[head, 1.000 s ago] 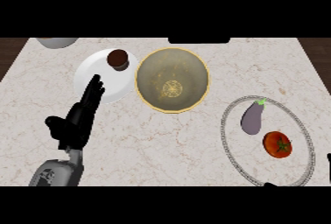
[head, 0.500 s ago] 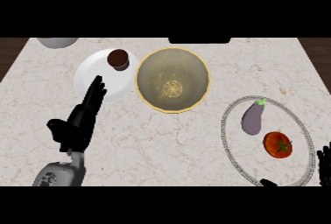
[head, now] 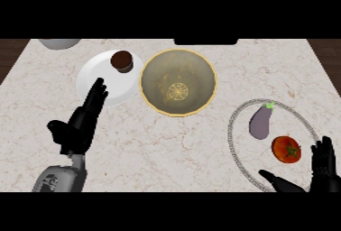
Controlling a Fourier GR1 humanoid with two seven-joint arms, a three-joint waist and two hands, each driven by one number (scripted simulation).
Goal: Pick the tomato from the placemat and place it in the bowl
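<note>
A red tomato [head: 286, 149] with a green stem lies on the round placemat [head: 237, 130] at the right, just below a purple eggplant [head: 261, 122]. The large olive bowl [head: 178, 82] with a yellow rim stands at the centre back, with nothing in it. My right hand [head: 318, 173] comes up at the lower right corner, open, its fingers to the right of the tomato and its thumb below it, a small gap away. My left hand [head: 78, 125] rests open at the left, fingers pointing up toward a white plate.
A white plate [head: 100, 84] with a brown cup [head: 122, 60] on it sits left of the bowl. A grey dish [head: 58, 43] shows at the back left edge. Bare marble counter lies between the bowl and the placemat.
My right hand has risen into view from the lower right corner, coming up beside the tomato. The left hand has barely shifted. The tomato and the eggplant have not moved.
</note>
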